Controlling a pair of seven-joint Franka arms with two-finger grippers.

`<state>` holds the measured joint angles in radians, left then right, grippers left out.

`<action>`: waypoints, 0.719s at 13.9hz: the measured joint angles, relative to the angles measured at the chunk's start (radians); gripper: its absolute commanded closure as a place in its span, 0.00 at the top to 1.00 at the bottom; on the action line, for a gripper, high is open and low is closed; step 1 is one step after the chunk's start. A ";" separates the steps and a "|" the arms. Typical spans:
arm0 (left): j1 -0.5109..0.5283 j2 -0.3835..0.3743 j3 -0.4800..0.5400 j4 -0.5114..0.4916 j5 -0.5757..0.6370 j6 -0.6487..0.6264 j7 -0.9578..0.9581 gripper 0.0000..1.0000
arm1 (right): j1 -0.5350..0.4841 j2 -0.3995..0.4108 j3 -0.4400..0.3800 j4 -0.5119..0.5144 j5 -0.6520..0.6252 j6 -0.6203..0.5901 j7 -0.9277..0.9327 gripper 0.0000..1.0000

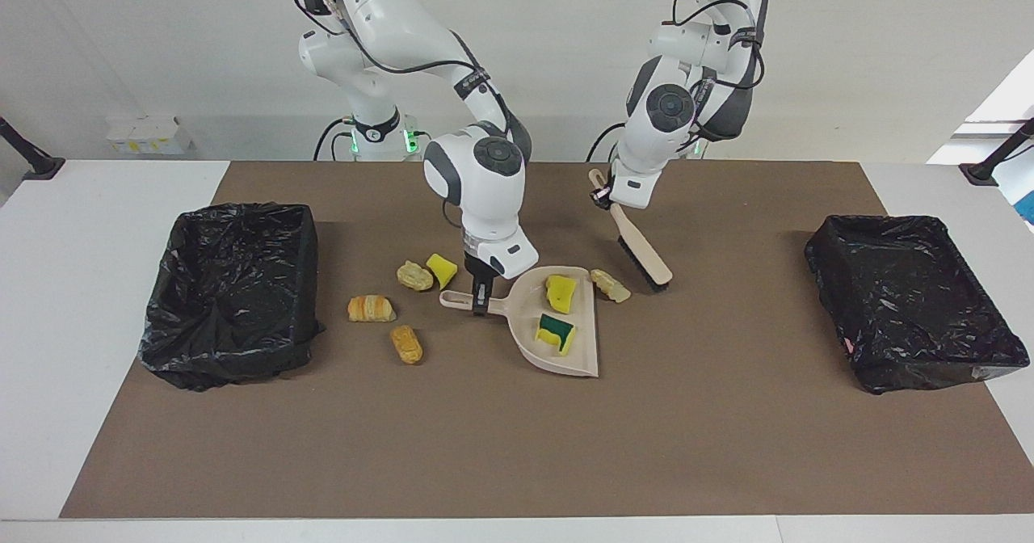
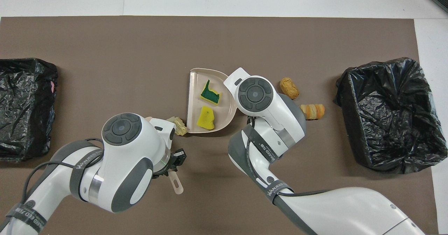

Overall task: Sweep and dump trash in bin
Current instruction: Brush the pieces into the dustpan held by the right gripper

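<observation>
In the overhead view, grey bands point(image 2: 268, 151) strapped around the white right arm point(image 2: 315, 207) carry white lettering that looks like "WANJEED", and a like band point(image 2: 82, 162) wraps the white left arm point(image 2: 105, 172); nothing else is readable.

Mat point(image 1: 727, 446) brown, table point(image 1: 73, 349) white. Dustpan point(image 1: 577, 361) & brush point(image 1: 642, 256) beige, bristles black. Two bins point(image 1: 230, 292) point(image 1: 913, 300) w/ glossy black liners. In pan: yellow chunk point(image 1: 560, 291), yellow-and-green sponge point(image 1: 556, 332). Trash point(image 1: 371, 309) tan/orange-brown, striped pastry; one piece point(image 1: 441, 269) yellow, another point(image 1: 610, 285) pale tan, maybe yellowish. Arms white w/ grey joints.
</observation>
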<state>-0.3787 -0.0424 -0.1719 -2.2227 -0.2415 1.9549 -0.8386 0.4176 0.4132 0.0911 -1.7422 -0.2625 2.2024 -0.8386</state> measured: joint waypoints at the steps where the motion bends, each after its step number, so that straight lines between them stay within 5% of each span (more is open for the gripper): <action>1: -0.002 0.008 -0.001 0.000 -0.020 0.022 0.055 0.00 | 0.000 0.000 0.000 0.000 0.000 0.000 0.000 0.00; 6: -0.028 0.023 -0.003 0.017 -0.045 0.110 0.279 0.00 | 0.005 0.001 0.001 0.000 -0.036 -0.008 -0.001 0.00; 10: -0.041 0.077 -0.009 0.149 -0.050 0.119 0.284 0.00 | 0.025 0.000 0.003 0.023 -0.117 -0.085 -0.001 0.00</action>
<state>-0.4195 0.0344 -0.1805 -2.0738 -0.2917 2.0738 -0.5548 0.4423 0.4136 0.0945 -1.7187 -0.3794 2.1177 -0.8396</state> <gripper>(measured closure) 0.744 0.687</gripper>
